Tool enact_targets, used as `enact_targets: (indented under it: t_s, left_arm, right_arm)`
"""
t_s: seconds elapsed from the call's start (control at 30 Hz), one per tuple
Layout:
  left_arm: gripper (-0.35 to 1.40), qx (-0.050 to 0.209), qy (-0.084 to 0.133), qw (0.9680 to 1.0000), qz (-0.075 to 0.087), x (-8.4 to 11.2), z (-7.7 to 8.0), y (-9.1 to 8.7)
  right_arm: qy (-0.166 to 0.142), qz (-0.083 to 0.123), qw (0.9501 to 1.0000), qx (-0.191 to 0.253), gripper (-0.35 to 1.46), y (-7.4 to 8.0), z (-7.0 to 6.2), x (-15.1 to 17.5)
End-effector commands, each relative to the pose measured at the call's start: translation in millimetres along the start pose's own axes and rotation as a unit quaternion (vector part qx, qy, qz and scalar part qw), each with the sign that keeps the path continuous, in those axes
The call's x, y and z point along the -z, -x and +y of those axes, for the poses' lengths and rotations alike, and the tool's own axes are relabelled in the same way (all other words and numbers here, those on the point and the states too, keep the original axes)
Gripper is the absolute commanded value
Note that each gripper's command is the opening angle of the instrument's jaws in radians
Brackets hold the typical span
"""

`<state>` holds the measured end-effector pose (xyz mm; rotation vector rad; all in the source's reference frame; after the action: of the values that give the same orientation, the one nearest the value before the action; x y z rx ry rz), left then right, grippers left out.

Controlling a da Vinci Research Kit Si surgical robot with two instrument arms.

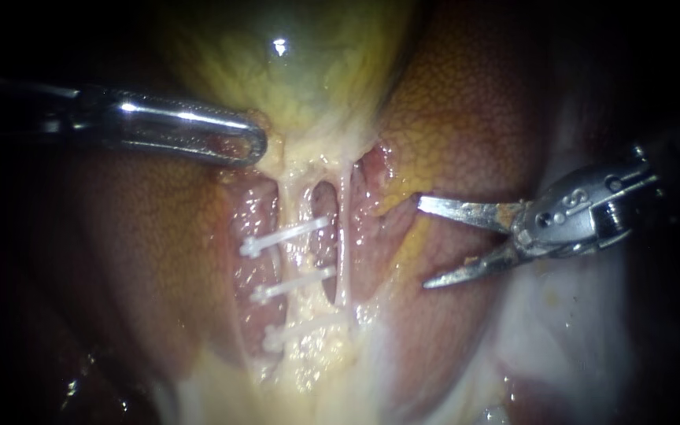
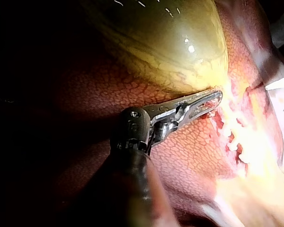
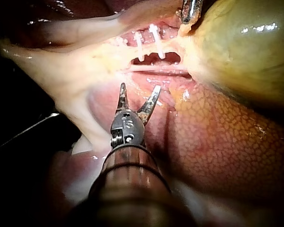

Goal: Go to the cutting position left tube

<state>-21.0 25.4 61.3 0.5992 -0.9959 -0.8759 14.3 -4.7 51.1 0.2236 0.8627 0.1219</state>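
Pale left tube (image 1: 285,206) below gallbladder (image 1: 301,79), upright, crossed by 3 white clips (image 1: 285,236)

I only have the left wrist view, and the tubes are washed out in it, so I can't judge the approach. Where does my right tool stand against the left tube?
Observer: In the endoscope view the right tool is short of both tubes. It is over the liver, with the right tube between it and the left tube.
Operator: How is the left tube clipped? I see only pale bumps here.
Observer: Three white clips cross the left tube, spaced along it one after another.
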Motion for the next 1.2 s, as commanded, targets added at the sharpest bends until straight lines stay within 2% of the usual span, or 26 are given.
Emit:
enact_targets:
  t_s: [0.03,0.17,0.27,0.43,0.5,0.6,0.77,1.0,1.2]
  left_arm:
    - [-0.35,0.0,-0.001,1.0,0.0,0.1,-0.1,0.1]
    - [-0.35,0.003,-0.005,1.0,0.003,1.6,-0.6,1.1]
    - [-0.35,0.007,-0.001,1.0,0.003,3.7,-1.1,2.2]
    - [-0.35,0.016,0.006,0.9998,-0.01,6.8,-2.0,3.9]
    - [-0.35,0.017,0.007,0.9998,-0.01,7.1,-2.2,4.1]
    - [-0.35,0.017,0.008,0.9998,-0.01,7.1,-2.4,4.0]
    - [-0.35,0.017,0.009,0.9998,-0.011,6.9,-2.5,3.9]
    - [-0.35,0.017,0.01,0.9997,-0.011,6.8,-2.7,3.9]
    - [-0.35,0.018,0.011,0.9997,-0.012,6.7,-3.0,3.9]
  right_arm:
    - [0.0,0.0,1.0,0.0,1.44,0.0,0.0,0.0]
    - [-0.001,0.001,1.0,0.0,1.44,0.0,0.0,0.0]
    - [-0.002,0.002,1.0,0.0,1.44,0.0,0.0,0.0]
    - [-0.009,0.005,0.9999,0.0,1.44,-0.1,0.0,-0.1]
    - [-0.017,0.008,0.9998,-0.001,1.44,-0.2,0.0,-0.3]
    - [-0.044,0.026,0.9986,-0.013,1.39,-0.5,0.0,-0.7]
    - [-0.089,0.076,0.9915,-0.057,1.34,-1.1,0.2,-1.7]
    - [-0.129,0.121,0.9797,-0.094,1.33,-2.0,1.1,-3.6]
    - [-0.151,0.139,0.9727,-0.108,1.31,-3.1,2.0,-5.8]
